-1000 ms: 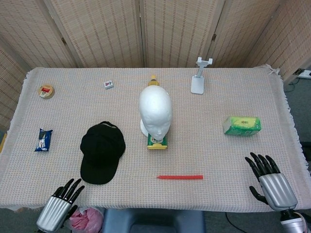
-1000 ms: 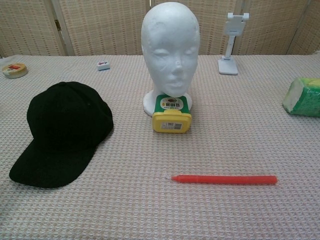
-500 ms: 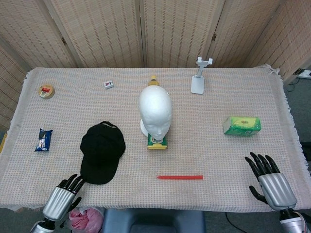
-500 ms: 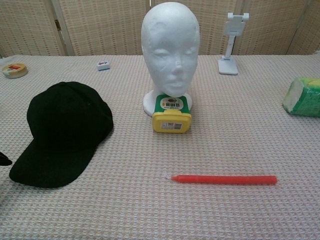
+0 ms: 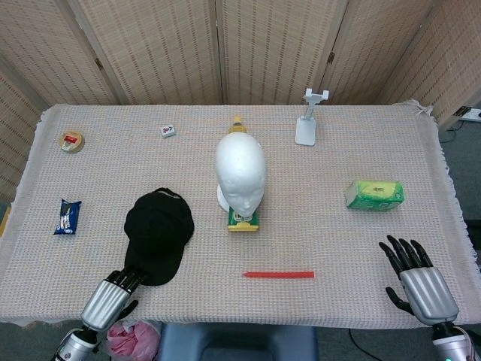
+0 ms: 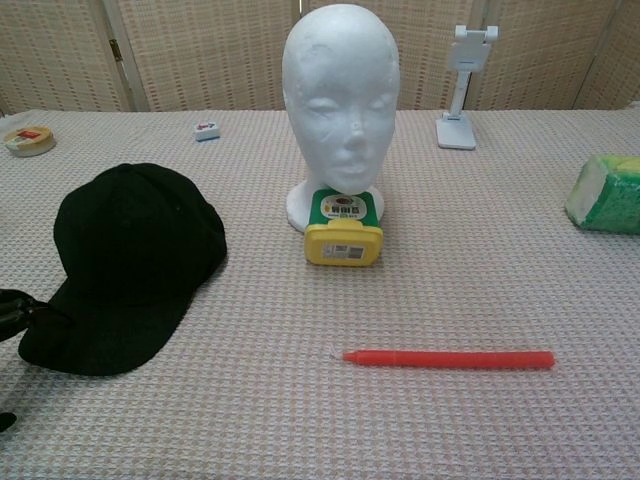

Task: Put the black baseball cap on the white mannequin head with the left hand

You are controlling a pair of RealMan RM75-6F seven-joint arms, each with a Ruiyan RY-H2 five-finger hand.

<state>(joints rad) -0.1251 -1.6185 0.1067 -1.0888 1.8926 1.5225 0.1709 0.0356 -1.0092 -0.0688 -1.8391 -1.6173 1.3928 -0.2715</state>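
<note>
Left hand (image 5: 111, 299) has moved in from the near-left table edge over the last second, and its dark fingers (image 5: 132, 277) now sit right at the brim of the black fabric baseball cap (image 5: 158, 235); in the chest view the fingertips (image 6: 14, 308) are just beside the brim's left edge. Fingers look bunched fairly close together, reaching forward, nothing held; can't tell from either view whether they actually touch the brim or sit just short. The cap hasn't shifted: flat on the woven beige table cloth (image 5: 338, 248), brim toward the robot, left of the white foam mannequin head (image 5: 240, 172) and apart from it. The mannequin head is upright and bare, with a yellow-and-green box (image 6: 343, 229) against the front of its base. Right hand (image 5: 418, 282) is unchanged, parked at the near-right edge, fingers spread, empty. My read: approach is basically done and the grasp is next. The brim lies flat on the cloth, so getting fingers under it looks fiddly; pushing could just slide the cap away. The lift then has to clear the yellow box and come down over the crown. A red pen-like stick (image 5: 278, 274) lies near the front edge, out of the likely path. Placing not started.
</note>
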